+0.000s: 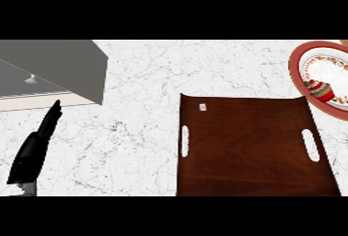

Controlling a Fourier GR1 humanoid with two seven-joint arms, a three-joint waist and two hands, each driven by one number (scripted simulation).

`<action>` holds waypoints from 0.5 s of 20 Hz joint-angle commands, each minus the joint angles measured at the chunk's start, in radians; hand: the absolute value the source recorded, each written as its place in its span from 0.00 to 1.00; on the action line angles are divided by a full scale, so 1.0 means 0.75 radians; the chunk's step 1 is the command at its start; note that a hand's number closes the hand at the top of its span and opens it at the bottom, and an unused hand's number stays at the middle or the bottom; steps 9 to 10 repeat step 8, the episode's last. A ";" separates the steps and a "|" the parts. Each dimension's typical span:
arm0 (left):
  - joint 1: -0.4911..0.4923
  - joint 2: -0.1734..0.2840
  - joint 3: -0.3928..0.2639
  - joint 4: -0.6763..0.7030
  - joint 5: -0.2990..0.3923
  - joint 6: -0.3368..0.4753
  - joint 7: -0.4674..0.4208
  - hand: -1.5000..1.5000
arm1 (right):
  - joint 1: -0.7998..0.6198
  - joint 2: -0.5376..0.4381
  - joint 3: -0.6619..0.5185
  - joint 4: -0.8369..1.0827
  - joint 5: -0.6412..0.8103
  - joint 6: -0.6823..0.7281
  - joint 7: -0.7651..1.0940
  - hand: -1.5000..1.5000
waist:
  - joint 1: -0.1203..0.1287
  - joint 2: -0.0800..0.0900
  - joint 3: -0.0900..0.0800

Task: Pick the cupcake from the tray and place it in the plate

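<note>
Cupcake (321,89) on plate (299,73), beside tray (252,152)

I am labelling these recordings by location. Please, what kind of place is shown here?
Probably a kitchen counter: a white marble-patterned countertop carries a dark wooden tray and a red-rimmed plate with a cupcake on it. A grey box-like unit stands at the upper left. The left hand rests open at the left.
</note>
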 commanded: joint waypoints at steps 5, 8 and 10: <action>-0.028 0.007 0.013 0.008 0.010 -0.007 0.018 0.50 | 0.128 -0.034 -0.019 -0.036 -0.018 0.097 -0.096 0.00 | -0.003 0.006 0.005; -0.003 -0.029 -0.015 0.015 -0.016 0.020 -0.011 0.50 | 0.139 -0.084 -0.025 -0.055 -0.025 0.127 -0.077 0.00 | -0.002 0.005 0.005; -0.003 -0.029 -0.015 0.015 -0.016 0.020 -0.011 0.50 | 0.139 -0.084 -0.025 -0.055 -0.025 0.127 -0.077 0.00 | -0.002 0.005 0.005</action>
